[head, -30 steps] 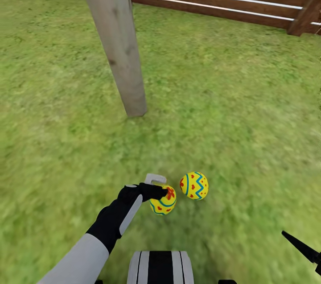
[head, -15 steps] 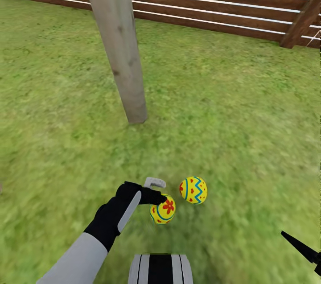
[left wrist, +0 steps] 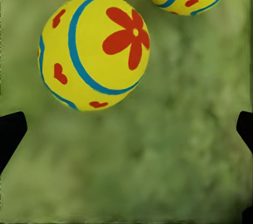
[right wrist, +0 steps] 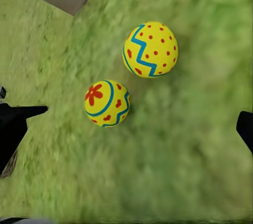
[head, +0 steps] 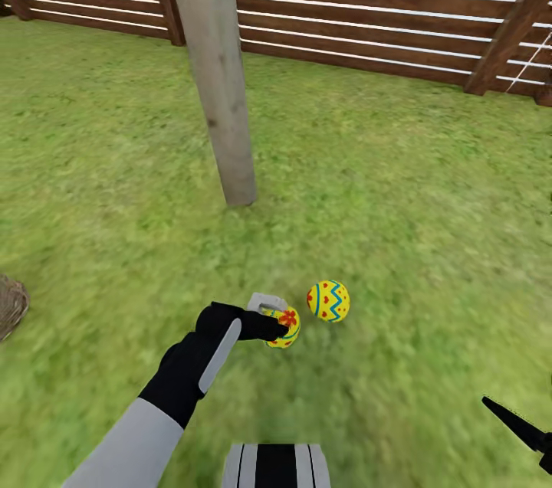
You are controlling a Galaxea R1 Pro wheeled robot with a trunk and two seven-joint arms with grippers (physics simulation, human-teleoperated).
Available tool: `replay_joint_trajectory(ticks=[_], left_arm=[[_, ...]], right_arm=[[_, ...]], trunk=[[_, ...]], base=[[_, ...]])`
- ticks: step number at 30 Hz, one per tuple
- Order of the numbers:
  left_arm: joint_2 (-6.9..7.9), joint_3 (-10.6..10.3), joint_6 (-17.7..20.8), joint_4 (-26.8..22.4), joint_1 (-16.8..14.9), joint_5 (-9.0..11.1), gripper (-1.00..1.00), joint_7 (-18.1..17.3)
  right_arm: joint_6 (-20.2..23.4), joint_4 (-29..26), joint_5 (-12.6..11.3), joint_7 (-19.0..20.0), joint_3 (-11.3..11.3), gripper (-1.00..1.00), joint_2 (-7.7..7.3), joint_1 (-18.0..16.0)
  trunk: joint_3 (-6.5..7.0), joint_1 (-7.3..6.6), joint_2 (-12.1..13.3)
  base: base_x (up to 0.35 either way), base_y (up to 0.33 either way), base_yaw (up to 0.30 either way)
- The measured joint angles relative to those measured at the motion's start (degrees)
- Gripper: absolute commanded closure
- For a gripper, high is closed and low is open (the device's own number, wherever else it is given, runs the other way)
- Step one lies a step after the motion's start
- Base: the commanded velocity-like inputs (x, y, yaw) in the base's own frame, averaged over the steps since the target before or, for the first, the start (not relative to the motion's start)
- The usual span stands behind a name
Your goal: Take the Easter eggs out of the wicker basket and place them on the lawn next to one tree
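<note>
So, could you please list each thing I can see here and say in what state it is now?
Flower egg: lying on the grass, released, beside the zigzag egg.
Zigzag egg: lying on the grass, apart from the flower egg.
Left gripper: jaws open, just above the flower egg.
Right gripper: jaws open, empty, above the grass.
Basket: at the picture's edge, contents hidden.
Tree trunk: upright, near both eggs.

eggs: two Easter eggs (head: 328, 301) (head: 285, 329) lying side by side on lawn (head: 414, 227) | tree (head: 218, 82) standing behind them | fence (head: 368, 5) running behind tree | wicker basket (head: 11, 306) sitting far left
</note>
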Motion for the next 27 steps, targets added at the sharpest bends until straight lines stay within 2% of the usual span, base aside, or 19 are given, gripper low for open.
replay_joint_trajectory(ticks=[5, 13, 27], left_arm=[[0.03, 0.2, 0.9, -1.3, 0.0, -0.1, -1.0, 0.3], [-0.01, 0.3, 0.9, -1.4, 0.0, -0.1, -1.0, 2.0], [0.01, 0.3, 0.9, -1.4, 0.0, 0.0, -1.0, 2.3]], right_arm=[[0.0, 0.0, 0.2, -0.1, 0.2, -1.0, 0.01, 0.0], [0.0, -0.1, 0.2, -0.1, 0.3, -1.0, 0.01, 0.0], [0.0, -0.5, 0.2, -0.2, 0.3, -1.0, 0.08, 0.0]], trunk=[[1.16, -0.15, 0.1], [3.4, -0.37, 0.2], [6.95, -0.73, 0.4]], base=[[-0.169, 0.086, 0.048], [-0.011, 0.005, 0.198], [0.0, 0.0, 0.166]])
